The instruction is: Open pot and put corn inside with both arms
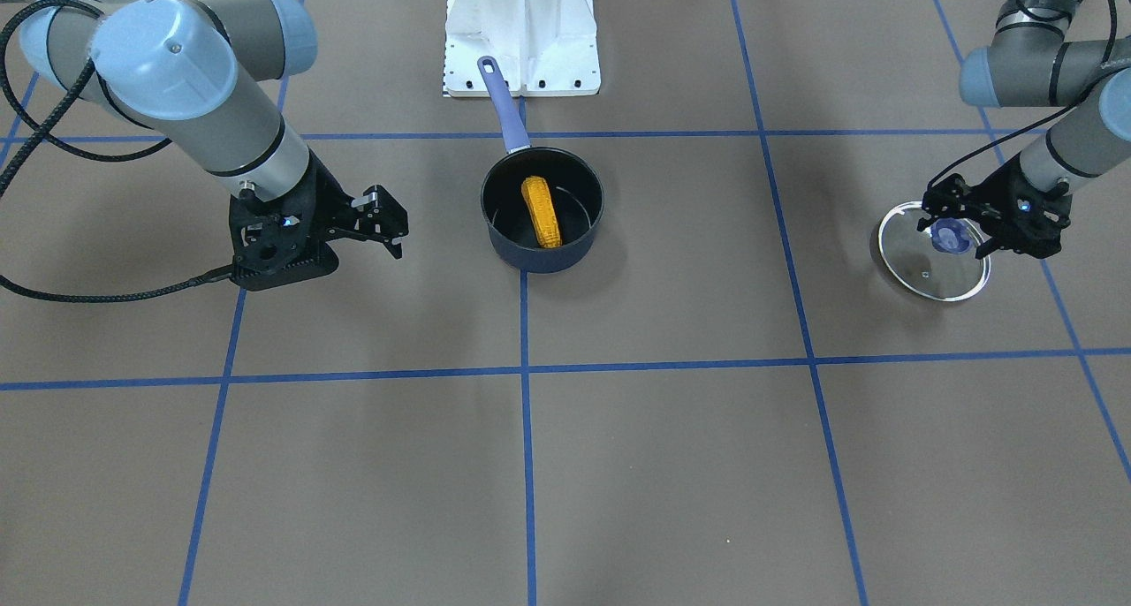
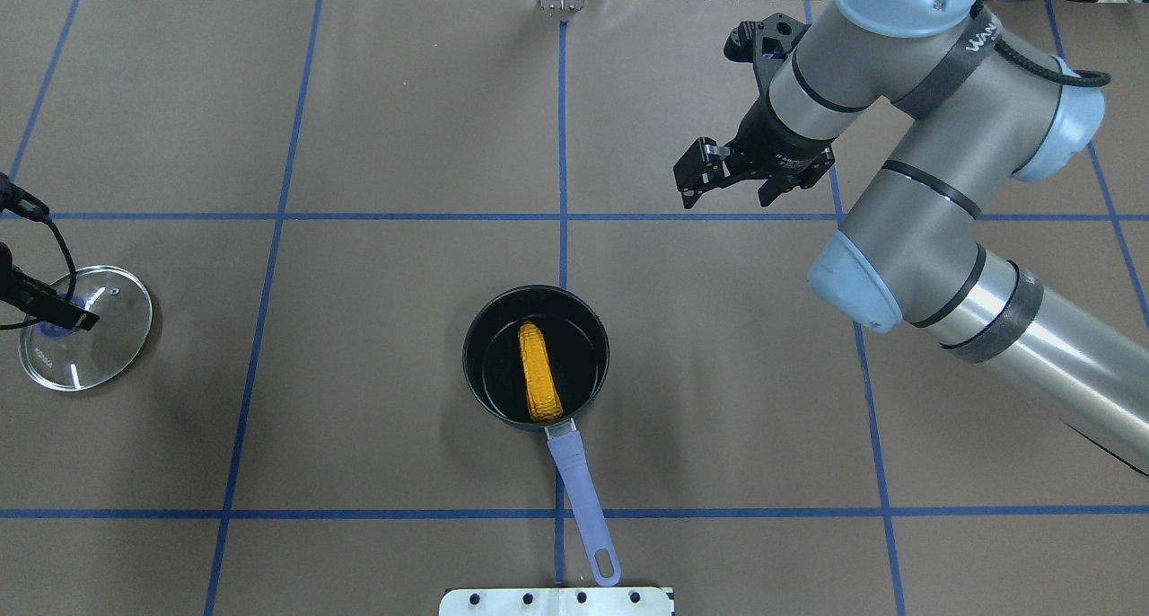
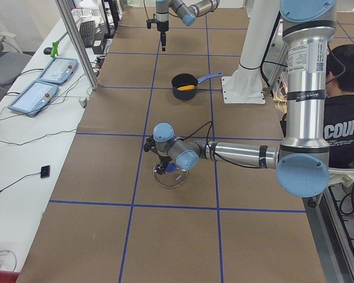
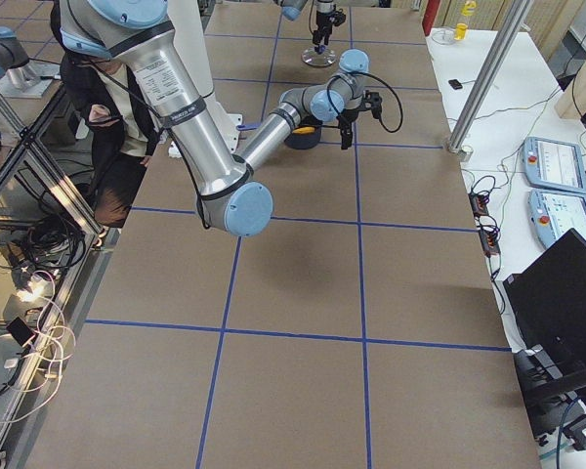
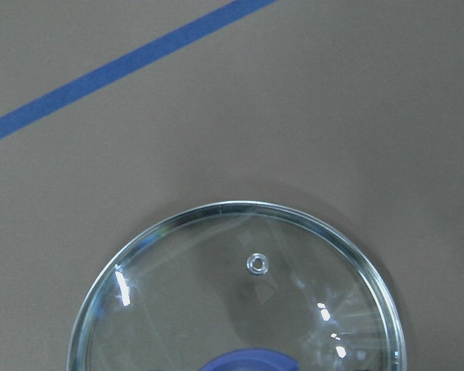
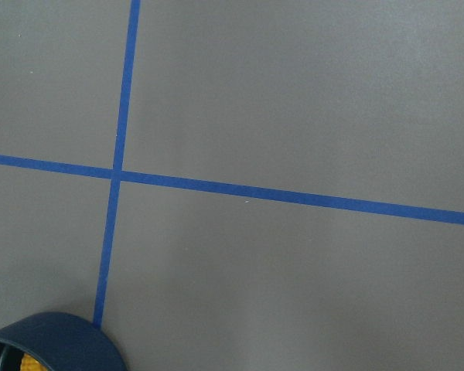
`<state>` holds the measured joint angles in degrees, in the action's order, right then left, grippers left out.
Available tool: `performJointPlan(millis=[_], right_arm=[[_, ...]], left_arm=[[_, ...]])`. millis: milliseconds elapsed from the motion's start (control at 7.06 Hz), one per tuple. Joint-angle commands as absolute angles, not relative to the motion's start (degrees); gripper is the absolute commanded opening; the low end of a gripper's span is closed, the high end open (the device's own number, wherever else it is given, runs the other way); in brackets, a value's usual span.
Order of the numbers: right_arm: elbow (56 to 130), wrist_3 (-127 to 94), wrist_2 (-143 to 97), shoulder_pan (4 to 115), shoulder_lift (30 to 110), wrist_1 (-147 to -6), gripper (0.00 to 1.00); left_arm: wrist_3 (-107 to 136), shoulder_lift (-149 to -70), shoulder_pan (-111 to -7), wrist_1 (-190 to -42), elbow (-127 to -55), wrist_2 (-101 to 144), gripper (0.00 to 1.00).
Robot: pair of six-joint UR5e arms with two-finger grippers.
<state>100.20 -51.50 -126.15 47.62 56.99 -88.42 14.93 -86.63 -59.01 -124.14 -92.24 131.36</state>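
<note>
Corn [image 1: 541, 211]: one small yellow-orange cob, tapered, lying lengthwise inside the pot [image 1: 541, 258] at the centre of the front-facing view, with one end propped against the inner wall. Judged light and stiff; the bumpy kernels should give purchase, but the round body may roll, so the best hold is across the thick middle. Pot: dark navy saucepan with a black interior, uncovered, upright on the counter [image 1: 671, 465]. Judged rigid and fairly light, and best taken by the long periwinkle handle [image 1: 504, 104], which points toward the white base pedestal [image 1: 521, 32] at the top centre. Lid [image 1: 929, 268]: round clear glass with a metal rim and a blue knob [image 1: 951, 236], at the right of the front-facing view, well apart from the pot. Judged fragile and slippery, with the knob as the only sound hold. Left hand [image 1: 957, 238]: its fingers straddle the knob, but they do not press on it. Right hand [image 2: 725, 198]: fingers spread and empty, above bare counter at the upper right of the overhead view, well apart from the pot. Writing: "WAN", cut off, on the right arm's wrist band [image 2: 978, 38]; "COURA", cut by the frame edge, on the seated operator's [image 3: 342, 112] black shirt; a small mark on the lid glass is too small to read.
</note>
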Motion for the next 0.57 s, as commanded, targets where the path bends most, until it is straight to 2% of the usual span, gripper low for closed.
performJointPlan(millis=[0,425], right_arm=[[100.2,-50.8,-126.2,48.1,57.9,-88.3,1.0],[100.2,-38.3,-128.6,55.3,63.8,-88.4,1.0]], left_arm=[[14.6,-86.7,-60.8,-124.3,-92.9,131.9,0.99],[5.2,-86.7,-72.6,-122.0,-91.2,139.0,0.99]])
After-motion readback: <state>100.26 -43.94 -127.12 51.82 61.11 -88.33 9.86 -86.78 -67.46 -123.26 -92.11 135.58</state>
